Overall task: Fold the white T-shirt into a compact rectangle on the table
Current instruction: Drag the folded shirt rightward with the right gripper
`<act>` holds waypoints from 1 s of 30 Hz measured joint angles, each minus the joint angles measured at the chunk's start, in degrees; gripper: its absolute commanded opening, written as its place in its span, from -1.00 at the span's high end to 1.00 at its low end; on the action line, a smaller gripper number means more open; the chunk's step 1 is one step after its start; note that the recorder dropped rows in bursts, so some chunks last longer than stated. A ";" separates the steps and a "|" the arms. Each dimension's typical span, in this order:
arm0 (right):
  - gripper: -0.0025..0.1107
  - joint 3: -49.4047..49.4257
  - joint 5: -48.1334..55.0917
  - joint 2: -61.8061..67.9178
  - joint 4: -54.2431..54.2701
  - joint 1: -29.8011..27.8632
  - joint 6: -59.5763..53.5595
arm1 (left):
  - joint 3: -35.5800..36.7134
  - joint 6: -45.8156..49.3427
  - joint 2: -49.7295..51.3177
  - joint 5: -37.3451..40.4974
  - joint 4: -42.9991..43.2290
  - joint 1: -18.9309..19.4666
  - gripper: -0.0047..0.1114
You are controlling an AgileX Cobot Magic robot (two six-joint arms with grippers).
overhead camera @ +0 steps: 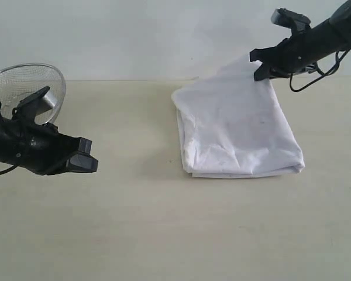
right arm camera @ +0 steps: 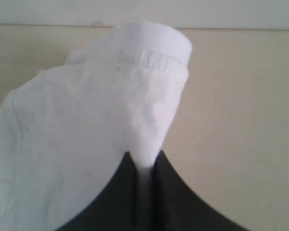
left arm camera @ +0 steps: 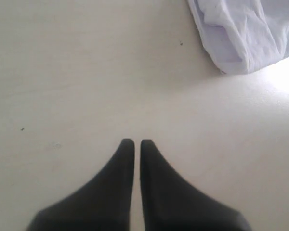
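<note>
Nearest us, bare table in front of the white T-shirt. The left gripper hangs well off to the shirt's left, jaws pressed together on nothing. The shirt lies on the table, folded into a rough rectangle. At its far corner the right gripper is clamped on a thin pinch of hem, raised. That's the danger: so little cloth could slip free, or a pull could drag the layers askew. Far left of the shirt, a wire basket.
</note>
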 measured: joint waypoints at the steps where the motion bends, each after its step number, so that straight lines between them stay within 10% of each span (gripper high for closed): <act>1: 0.96 -0.12 -0.38 0.00 -0.91 0.00 0.37 | 0.00 0.00 0.00 0.00 0.00 0.00 0.84; 26: 0.95 -18.10 0.98 13.05 -6.26 -3.23 6.43 | 0.00 0.00 0.00 1.02 -0.36 0.00 0.84; 30: 0.55 -18.22 1.32 13.40 -6.34 -3.23 5.83 | 0.00 0.00 0.00 1.02 -0.49 0.00 0.84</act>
